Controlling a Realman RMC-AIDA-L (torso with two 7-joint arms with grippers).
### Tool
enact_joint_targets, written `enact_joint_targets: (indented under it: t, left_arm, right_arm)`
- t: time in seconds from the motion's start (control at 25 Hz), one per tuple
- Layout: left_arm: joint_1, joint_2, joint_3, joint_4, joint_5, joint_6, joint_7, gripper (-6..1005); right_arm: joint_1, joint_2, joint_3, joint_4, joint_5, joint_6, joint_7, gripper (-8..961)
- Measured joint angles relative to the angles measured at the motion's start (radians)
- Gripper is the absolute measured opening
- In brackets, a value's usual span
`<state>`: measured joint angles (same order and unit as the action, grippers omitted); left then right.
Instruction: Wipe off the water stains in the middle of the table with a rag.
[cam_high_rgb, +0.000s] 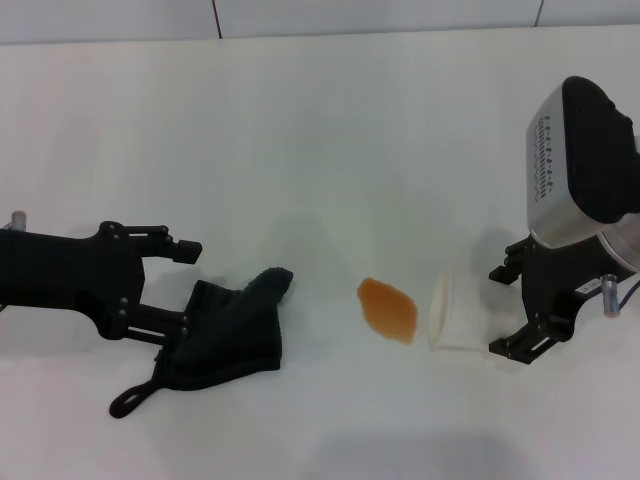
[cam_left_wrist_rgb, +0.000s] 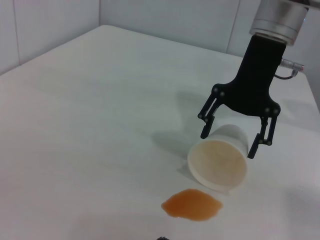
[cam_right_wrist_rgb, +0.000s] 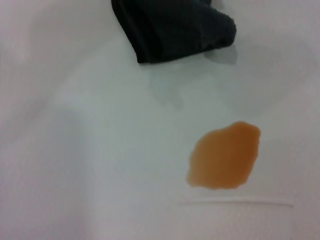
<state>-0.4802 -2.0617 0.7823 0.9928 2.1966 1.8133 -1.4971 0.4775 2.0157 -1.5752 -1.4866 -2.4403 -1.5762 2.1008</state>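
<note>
The water stain (cam_high_rgb: 388, 310) (cam_left_wrist_rgb: 192, 205) (cam_right_wrist_rgb: 225, 156) is a small orange-brown patch in the middle of the white table (cam_high_rgb: 320, 120). To its left lies the rag (cam_high_rgb: 235, 330) (cam_right_wrist_rgb: 175, 27), a crumpled black cloth with a loop at its near corner. My left gripper (cam_high_rgb: 188, 288) is open at the rag's left edge, its nearer finger above the cloth and the other well apart. On the stain's right, a white paper cup (cam_high_rgb: 455, 312) (cam_left_wrist_rgb: 220, 162) lies on its side, mouth toward the stain. My right gripper (cam_high_rgb: 500, 310) (cam_left_wrist_rgb: 228, 144) is open, straddling the cup's base.
The table's far edge meets a pale tiled wall (cam_high_rgb: 300, 15). Bare white surface lies between rag and stain and beyond both. The cup's rim sits a short way from the stain.
</note>
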Motion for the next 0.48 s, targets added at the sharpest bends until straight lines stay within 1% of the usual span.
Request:
enact_joint_targets:
  t: [0.48]
  left_arm:
    - [-0.001,-0.001,-0.001,0.000,0.000,-0.003,0.000,888]
  right_arm:
    - [0.001,0.000,0.000,0.031,0.000,0.021,0.001,806]
